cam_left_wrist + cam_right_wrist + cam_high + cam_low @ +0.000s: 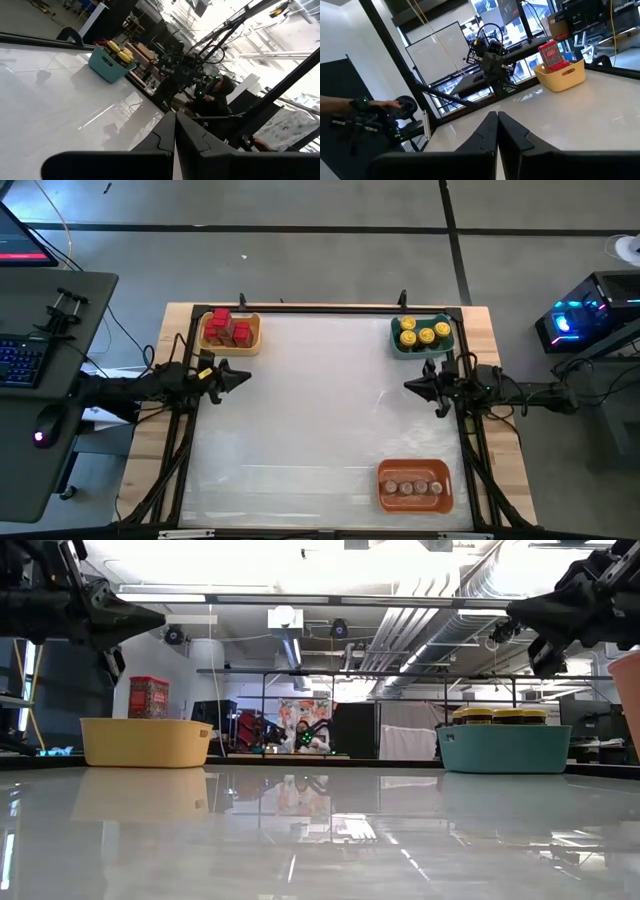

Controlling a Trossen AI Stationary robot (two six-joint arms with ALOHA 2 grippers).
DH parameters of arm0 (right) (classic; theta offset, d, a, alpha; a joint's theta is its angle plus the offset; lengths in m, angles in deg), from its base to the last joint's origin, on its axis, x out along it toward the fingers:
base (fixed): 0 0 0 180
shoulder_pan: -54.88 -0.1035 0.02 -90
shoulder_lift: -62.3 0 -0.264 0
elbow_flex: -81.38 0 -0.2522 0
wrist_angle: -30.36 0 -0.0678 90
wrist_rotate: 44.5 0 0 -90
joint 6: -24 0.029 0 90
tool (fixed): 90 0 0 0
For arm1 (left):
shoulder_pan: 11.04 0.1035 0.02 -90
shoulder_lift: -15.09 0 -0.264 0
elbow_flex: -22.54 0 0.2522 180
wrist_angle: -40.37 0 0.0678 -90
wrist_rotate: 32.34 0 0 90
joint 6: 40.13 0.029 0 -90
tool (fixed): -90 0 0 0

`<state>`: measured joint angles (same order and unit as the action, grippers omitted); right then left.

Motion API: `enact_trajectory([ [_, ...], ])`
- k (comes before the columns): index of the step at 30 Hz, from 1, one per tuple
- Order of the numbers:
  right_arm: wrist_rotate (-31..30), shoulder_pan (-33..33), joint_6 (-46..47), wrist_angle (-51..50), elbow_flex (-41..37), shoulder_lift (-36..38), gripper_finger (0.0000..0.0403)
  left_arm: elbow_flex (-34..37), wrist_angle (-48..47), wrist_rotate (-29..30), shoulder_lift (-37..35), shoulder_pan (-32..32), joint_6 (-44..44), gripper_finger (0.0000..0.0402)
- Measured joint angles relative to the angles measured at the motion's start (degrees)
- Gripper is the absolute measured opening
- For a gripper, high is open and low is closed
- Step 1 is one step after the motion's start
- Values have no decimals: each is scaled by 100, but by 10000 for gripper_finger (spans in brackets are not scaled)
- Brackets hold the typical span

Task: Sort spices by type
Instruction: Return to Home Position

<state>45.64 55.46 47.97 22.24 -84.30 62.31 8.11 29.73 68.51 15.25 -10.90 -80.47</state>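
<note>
Red boxy spice containers stand in the yellow tray at the far left; one shows in the right wrist view. Yellow-lidded jars sit in the teal tray at the far right and show in the left wrist view. Small grey-brown jars lie in the orange tray at the near right. My left gripper is shut and empty above the table's left side. My right gripper is shut and empty above the right side.
The white tabletop stretches between the two grippers and the three trays. A black frame runs along the far edge. A person sits beyond the table's right side in the left wrist view.
</note>
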Motion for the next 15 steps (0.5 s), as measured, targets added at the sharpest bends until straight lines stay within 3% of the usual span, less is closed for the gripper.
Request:
enact_trajectory([
  [15, 0, 138, 0, -200, -2, -103, 1, 0, -33, 0, 0, 0, 0, 0],
])
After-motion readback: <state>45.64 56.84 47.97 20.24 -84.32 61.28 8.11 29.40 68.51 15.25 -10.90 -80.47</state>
